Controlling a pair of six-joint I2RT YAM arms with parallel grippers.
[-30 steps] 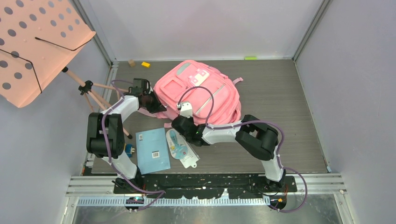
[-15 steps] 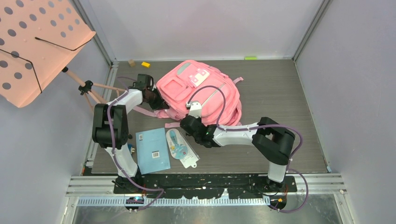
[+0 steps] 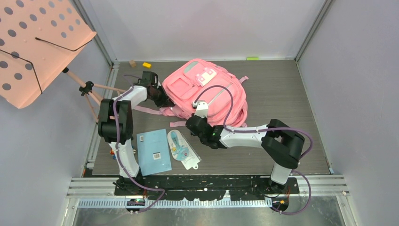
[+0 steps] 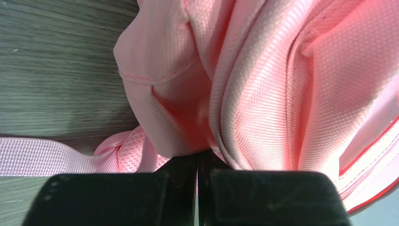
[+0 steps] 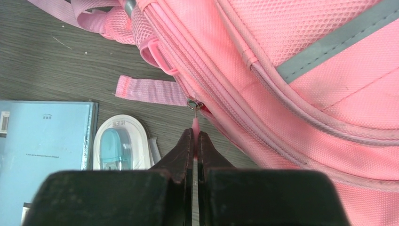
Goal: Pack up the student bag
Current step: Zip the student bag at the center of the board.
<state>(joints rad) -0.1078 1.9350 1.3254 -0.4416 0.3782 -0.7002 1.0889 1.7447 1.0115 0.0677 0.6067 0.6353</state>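
Observation:
The student bag lies front up at the back middle of the table, pink with grey strips and a white patch. My left gripper is at its left edge, shut on a fold of the bag's pink fabric, with the jaws pressed together. A pink strap trails off to the left. My right gripper is at the bag's near edge. In the right wrist view it is shut on the pink zipper pull, which hangs from the metal slider on the bag's side seam.
A light-blue book and a white blister pack with a blue item lie near the front, left of my right gripper. A salmon perforated music stand stands at the far left. Small blocks and a green item sit by the back wall.
Both grippers have moved right and slightly back while holding on. The bag has shifted to the right with them. The right arm has pulled in a little.

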